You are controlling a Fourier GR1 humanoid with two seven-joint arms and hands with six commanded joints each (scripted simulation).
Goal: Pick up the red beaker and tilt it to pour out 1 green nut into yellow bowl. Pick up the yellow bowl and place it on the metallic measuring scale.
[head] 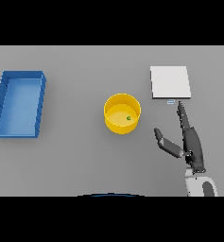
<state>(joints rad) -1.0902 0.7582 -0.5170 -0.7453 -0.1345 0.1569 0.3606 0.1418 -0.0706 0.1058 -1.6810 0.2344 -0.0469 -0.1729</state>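
matt yellow bowl [122, 113], pale smooth scale [169, 82]

Take the bowl [122, 113] as your landmark: it stands upright on the counter [85, 160], about mid-width. Inside it you have a single nut [129, 118], lying on the bowl's floor toward its right side. To the bowl's right and farther back lies the measuring scale [170, 82], flat on the counter and clear of the bowl. To the bowl's left, well apart, sits an open tray [19, 104], its long sides running front to back. Right of the bowl and nearer to you is the right robot hand [191, 144], fingers straight and reaching back toward the scale's near edge, thumb spread toward the bowl, touching neither.
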